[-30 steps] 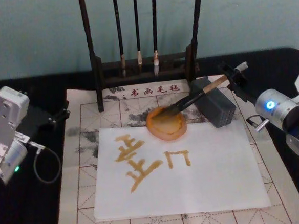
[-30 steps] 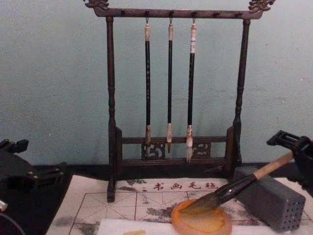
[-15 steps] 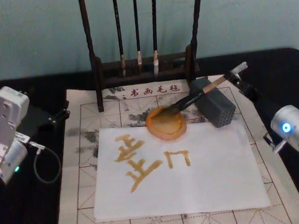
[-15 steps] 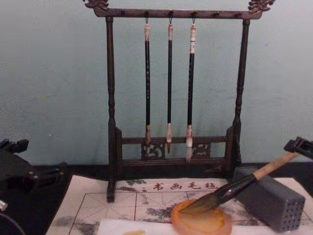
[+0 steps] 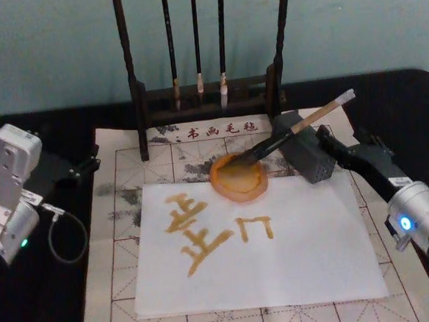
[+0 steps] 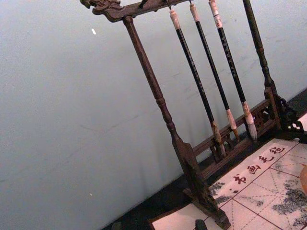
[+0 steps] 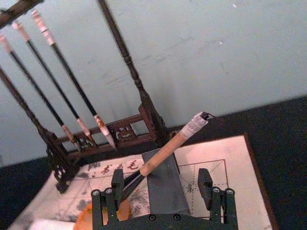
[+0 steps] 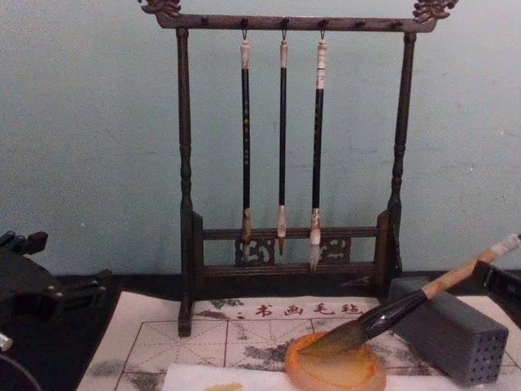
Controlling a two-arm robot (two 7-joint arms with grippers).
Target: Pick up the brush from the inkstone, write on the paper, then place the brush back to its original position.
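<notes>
Thick tan bamboo-handled brush lies beyond the released right claw, tuft in the glossy round amber inkstone, handle across the grey block; placing looks finished, leaving only retreat, left claw idle.

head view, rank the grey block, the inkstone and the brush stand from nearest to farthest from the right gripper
1. grey block: right beside the right gripper, just to its left.
2. inkstone: farther left, at the paper's top edge.
3. brush stand: at the back, by the wall, farthest away.
</notes>
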